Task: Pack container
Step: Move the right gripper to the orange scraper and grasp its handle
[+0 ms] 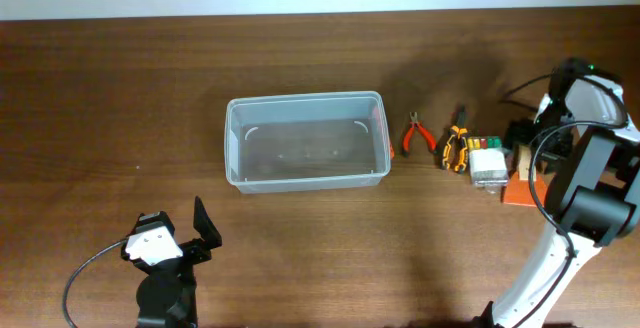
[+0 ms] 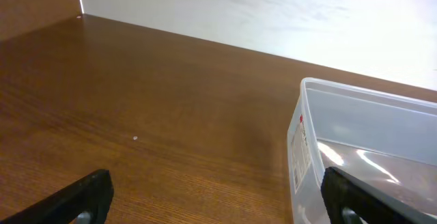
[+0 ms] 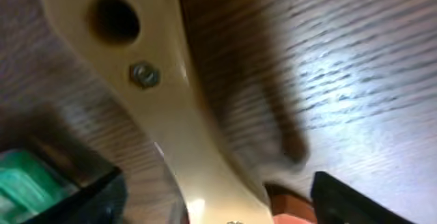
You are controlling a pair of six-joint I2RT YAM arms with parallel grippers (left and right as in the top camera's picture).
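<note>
Holding left claw (image 2: 218, 198) released at the tabletop's (image 1: 100, 118) front edge, facing open wood before the container (image 1: 305, 179); straddling a cream handle (image 3: 171, 115), right claw (image 3: 215, 197) released, near pliers (image 1: 418, 134).

Overhead view: even, moderately bright light from above, sharp focus, soft shadows on the table (image 1: 100, 88), and faint reflections on the container (image 1: 305, 98). Left wrist view: the pale surface (image 2: 273, 12) behind the table is overexposed. Right wrist view: close-range blur, with white glare on the wood grain.
</note>
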